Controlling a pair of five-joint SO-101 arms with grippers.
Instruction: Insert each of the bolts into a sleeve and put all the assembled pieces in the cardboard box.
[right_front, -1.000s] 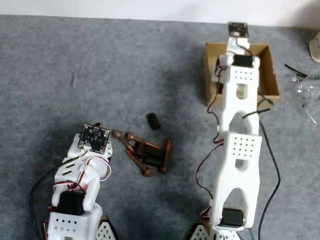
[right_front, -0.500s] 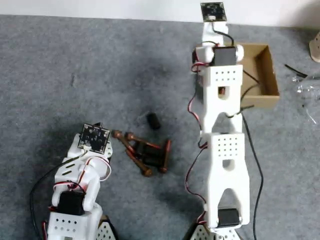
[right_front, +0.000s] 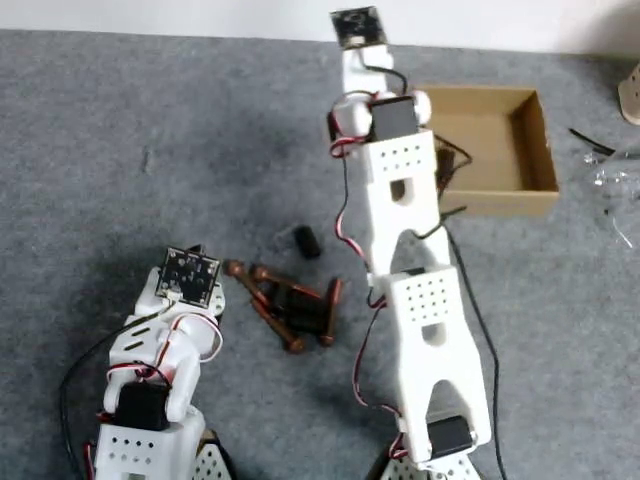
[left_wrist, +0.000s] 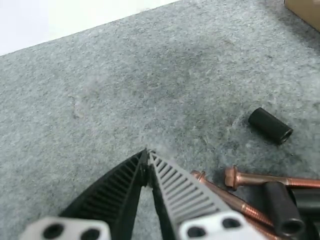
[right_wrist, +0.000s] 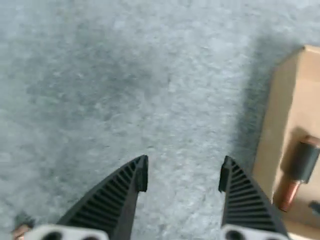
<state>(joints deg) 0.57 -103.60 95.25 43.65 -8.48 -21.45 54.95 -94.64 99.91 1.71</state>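
Right jaws hang part open and empty just beside the brown cardboard box (right_wrist: 280, 125) with one black-sleeved copper bolt (right_wrist: 300, 170) inside, left jaws pinched closed right next to the loose copper bolts (left_wrist: 260, 178).

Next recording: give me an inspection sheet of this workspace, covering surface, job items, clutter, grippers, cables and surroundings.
Surface: grey carpet, flat.
Job's things: copper bolts heaped with black sleeves; one loose sleeve apart; cardboard box holding a sleeved bolt.
Clutter: clear plastic bits and black wires right of the box.
Grippers: left gripper jaws shut, empty, beside the heap; right gripper jaws open, empty, over carpet beside the box.
Cables: red wires along the right arm.
Surroundings: white strip beyond the carpet.
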